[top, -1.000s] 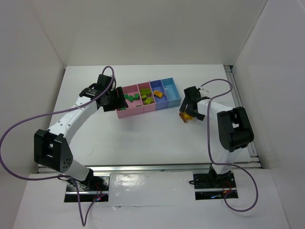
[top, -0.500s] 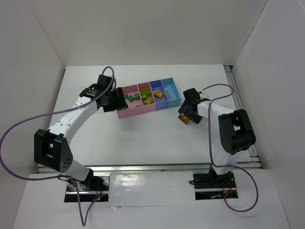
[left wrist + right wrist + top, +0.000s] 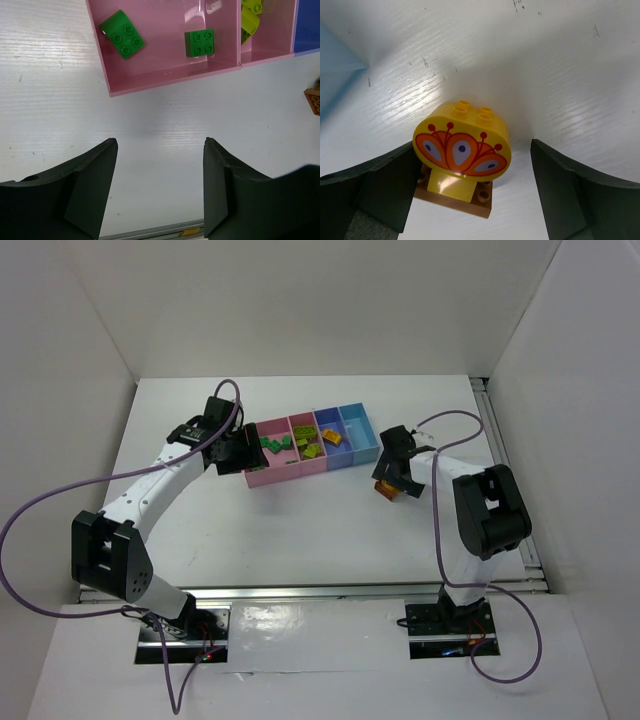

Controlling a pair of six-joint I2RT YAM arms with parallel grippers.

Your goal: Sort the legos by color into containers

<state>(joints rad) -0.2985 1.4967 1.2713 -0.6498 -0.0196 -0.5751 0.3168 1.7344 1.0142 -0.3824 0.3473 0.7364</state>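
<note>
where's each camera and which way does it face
Top external: above and behind, looking down at the table; both arms show.
Left wrist: looks down at the wide pink bin; own open jaws at bottom.
Right wrist: looks down on the yellow flower piece between its jaws.
Shared: the wrist views both show its brown base.

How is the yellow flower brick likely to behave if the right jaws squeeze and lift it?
Likely rigid: the yellow brick looks like hard moulded plastic. It may tip if pushed, since it stands tall on a thin brown plate. Its glossy face could slip slightly, and the plate might detach on lifting.
</note>
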